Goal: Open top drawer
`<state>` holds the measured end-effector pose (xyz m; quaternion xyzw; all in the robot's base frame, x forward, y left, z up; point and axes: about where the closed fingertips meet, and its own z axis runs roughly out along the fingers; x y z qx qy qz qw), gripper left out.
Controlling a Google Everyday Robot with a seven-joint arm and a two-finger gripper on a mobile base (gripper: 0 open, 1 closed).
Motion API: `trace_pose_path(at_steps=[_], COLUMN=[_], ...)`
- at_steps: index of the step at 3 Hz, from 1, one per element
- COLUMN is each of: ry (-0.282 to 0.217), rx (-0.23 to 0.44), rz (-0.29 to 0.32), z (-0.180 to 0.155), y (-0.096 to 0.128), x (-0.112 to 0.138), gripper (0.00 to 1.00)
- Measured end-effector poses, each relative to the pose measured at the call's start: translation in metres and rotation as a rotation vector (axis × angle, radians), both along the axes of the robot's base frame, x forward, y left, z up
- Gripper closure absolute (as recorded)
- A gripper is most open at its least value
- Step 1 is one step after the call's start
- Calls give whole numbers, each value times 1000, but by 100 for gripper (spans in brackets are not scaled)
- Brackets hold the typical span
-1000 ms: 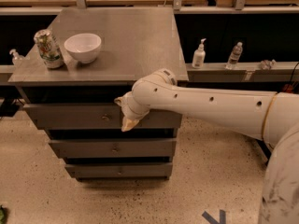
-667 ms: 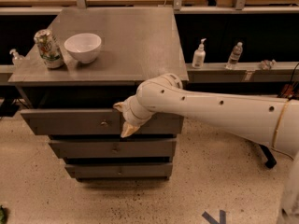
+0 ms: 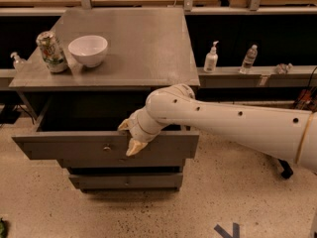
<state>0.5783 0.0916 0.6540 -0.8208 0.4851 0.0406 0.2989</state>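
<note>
Grey cabinet point(image 3: 143, 53) before lab shelving; can point(image 3: 51, 51) and bowl point(image 3: 88, 49) on its far left. The top drawer point(image 3: 59, 150) now stands well further out toward me, interior exposed. My gripper point(image 3: 129, 137) pinches its front panel's upper edge, just right of the knob point(image 3: 107, 147). Judged nearly open.

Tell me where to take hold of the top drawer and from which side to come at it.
Probably best: grip the top drawer by the upper edge of its wide front panel, coming from above and in front. It stands pulled out, so that thin edge is exposed, while the centre knob is small and round. The gripper sits at that edge, just right of the knob.
</note>
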Motion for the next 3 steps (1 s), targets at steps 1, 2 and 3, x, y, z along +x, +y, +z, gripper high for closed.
trace_pose_path(at_steps=[1, 2, 3], ry=[29, 41, 49], rx=[-28, -39, -53], rz=[17, 22, 28], z=[7, 13, 24], y=[-6, -9, -16], x=[-37, -55, -79], gripper=[43, 39, 34])
